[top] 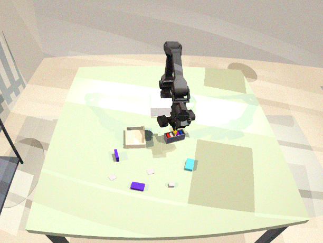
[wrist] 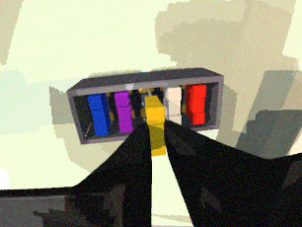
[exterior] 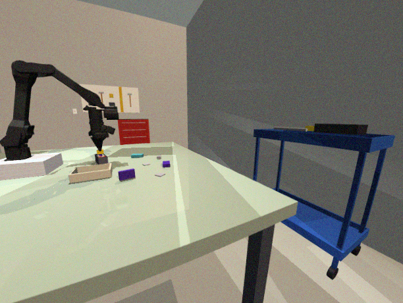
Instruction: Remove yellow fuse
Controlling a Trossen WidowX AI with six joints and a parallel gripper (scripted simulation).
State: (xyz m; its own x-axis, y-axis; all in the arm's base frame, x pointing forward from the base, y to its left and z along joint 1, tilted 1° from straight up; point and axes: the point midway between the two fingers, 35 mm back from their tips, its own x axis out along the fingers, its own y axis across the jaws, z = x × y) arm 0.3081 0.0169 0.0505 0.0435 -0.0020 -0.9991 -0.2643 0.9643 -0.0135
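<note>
My gripper (top: 175,129) (exterior: 100,149) (wrist: 155,129) is shut on the yellow fuse (top: 175,132) (exterior: 100,152) (wrist: 155,105). It points down over the fuse block (top: 174,139) (exterior: 101,160) (wrist: 148,79). The fuse stands up above the block's top; whether its lower end is clear of the slot cannot be told. The blue fuse (wrist: 100,114), purple fuse (wrist: 123,113), white fuse (wrist: 173,106) and red fuse (wrist: 197,105) sit in the block. The beige tray (top: 135,146) (exterior: 92,176) looks empty, left of the block in the top view.
A purple block (top: 116,155) (exterior: 126,174) stands near the tray. Another purple block (top: 138,186) (exterior: 166,164), a cyan block (top: 189,165) (exterior: 137,155), a small white block (top: 171,184) and two flat pale squares lie farther from the arm's base.
</note>
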